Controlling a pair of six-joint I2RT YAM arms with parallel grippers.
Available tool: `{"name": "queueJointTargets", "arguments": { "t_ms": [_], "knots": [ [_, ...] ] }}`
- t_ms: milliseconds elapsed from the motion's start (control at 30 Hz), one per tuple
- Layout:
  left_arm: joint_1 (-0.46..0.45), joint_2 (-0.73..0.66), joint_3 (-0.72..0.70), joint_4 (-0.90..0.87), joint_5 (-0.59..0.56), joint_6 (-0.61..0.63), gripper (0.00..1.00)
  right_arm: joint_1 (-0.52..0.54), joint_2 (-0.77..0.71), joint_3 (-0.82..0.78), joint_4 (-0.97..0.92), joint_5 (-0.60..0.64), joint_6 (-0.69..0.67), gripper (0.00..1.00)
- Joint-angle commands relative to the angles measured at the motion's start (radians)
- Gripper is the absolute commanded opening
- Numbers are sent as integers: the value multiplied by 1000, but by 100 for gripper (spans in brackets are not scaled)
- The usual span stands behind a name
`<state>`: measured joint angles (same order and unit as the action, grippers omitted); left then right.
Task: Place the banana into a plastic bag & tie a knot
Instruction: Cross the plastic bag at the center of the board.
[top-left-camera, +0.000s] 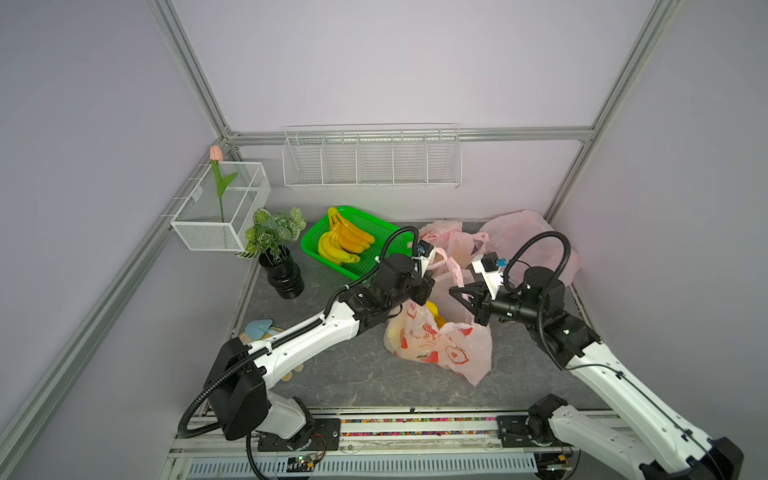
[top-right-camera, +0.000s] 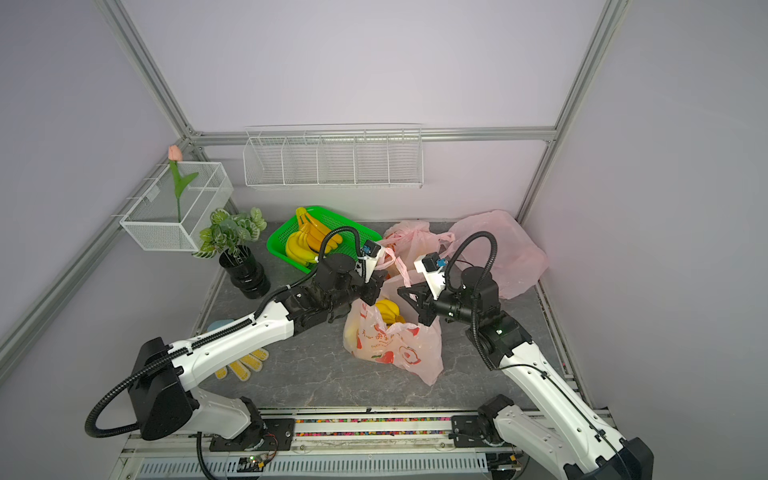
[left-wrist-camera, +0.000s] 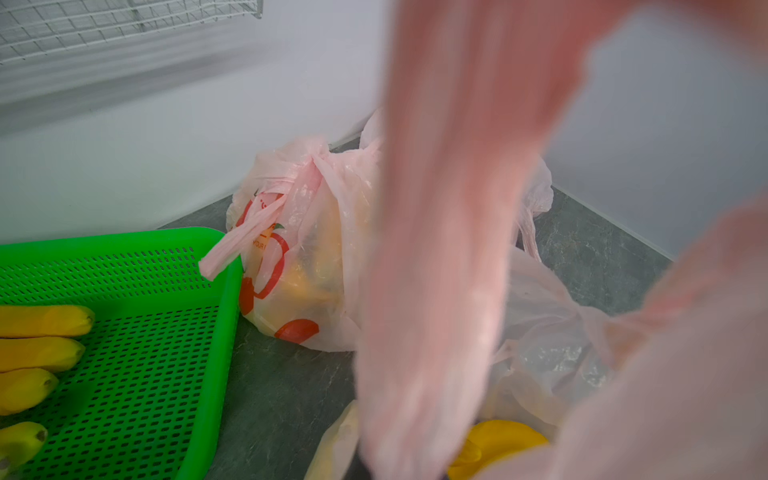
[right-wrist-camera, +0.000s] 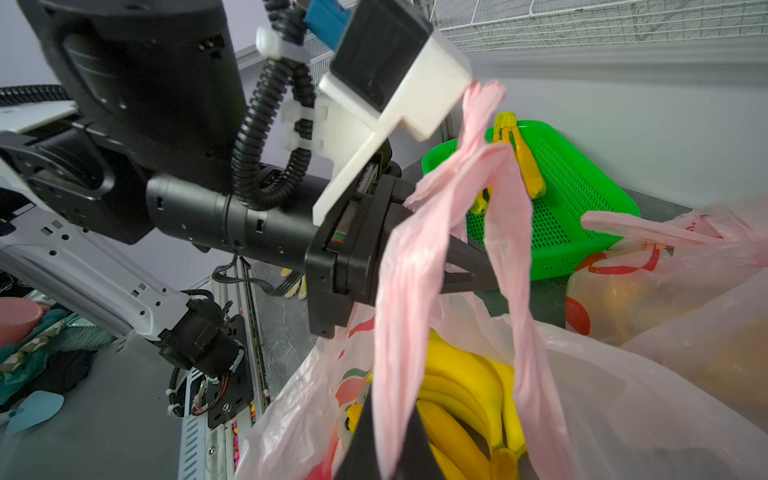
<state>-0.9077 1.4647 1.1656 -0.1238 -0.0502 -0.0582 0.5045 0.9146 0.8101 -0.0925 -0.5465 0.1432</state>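
The left gripper (right-wrist-camera: 465, 266) and right gripper (top-left-camera: 457, 296) each pinch closed on the thin, slippery handles (right-wrist-camera: 407, 291), the best hold on the limp bag (top-left-camera: 440, 349), weighted by the banana (right-wrist-camera: 465, 386).

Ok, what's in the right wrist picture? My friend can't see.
A pink handle pinched in the right gripper, close up. Yellow bananas lie in the open bag. The left gripper also grips the bag, with a green basket behind.

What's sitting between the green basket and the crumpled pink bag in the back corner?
A knotted printed bag, filled, right beside the green basket; clearest in the left wrist view.
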Motion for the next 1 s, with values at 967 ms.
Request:
{"name": "queueJointTargets", "arguments": {
  "t_ms": [967],
  "knots": [
    [1, -84, -118, 51, 550, 143, 24, 114, 137, 63, -59, 118, -82, 7]
  ]
}}
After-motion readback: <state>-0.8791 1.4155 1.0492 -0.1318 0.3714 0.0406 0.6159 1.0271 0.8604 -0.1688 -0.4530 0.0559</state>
